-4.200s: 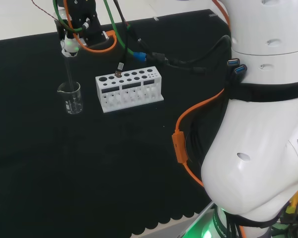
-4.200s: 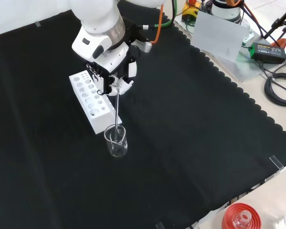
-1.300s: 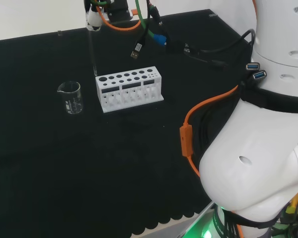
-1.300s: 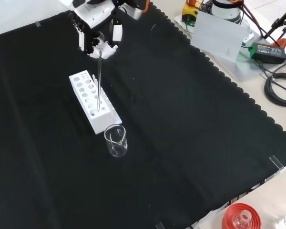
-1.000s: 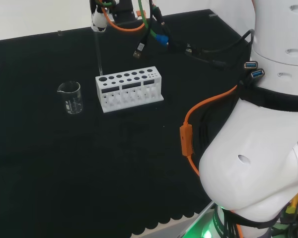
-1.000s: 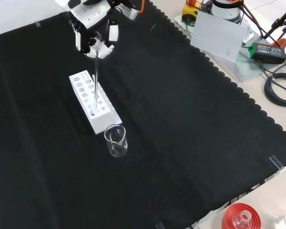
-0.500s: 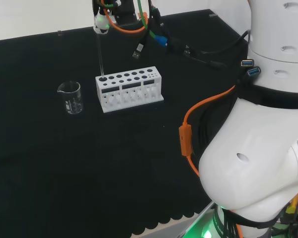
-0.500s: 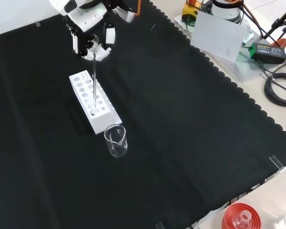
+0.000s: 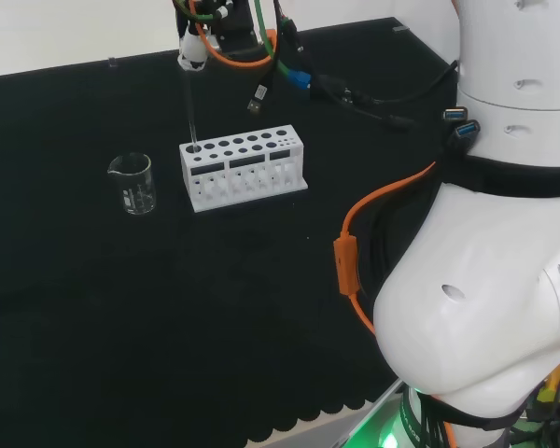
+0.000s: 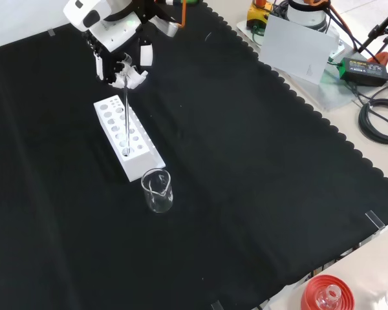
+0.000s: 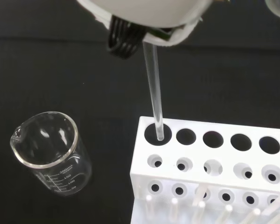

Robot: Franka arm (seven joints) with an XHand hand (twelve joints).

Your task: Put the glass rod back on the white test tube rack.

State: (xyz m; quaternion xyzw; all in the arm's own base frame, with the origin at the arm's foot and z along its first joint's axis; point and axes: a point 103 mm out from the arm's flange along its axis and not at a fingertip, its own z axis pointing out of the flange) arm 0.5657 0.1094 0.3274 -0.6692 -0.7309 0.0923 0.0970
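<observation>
The white test tube rack (image 9: 244, 171) (image 10: 114, 116) (image 11: 210, 154) stands on the black cloth. A clear glass rod (image 9: 189, 107) (image 10: 125, 119) (image 11: 154, 93) hangs upright from the hand (image 9: 194, 49) (image 10: 121, 64), whose fingers pinch its top. In the wrist view the rod's lower tip sits inside the end hole in the rack's row of large holes, the hole nearest the beaker. The hand is well above the rack.
An empty glass beaker (image 9: 133, 183) (image 10: 157, 190) (image 11: 51, 151) stands just off the rack's end. Cables (image 9: 261, 84) dangle from the wrist over the rack. A red stand (image 10: 326, 294) with glassware sits at the front view's bottom right, off the cloth.
The hand carried the rod out of the beaker, up and over to the rack's end hole. Over the last second it lowered the rod, so the tip now enters the hole.
</observation>
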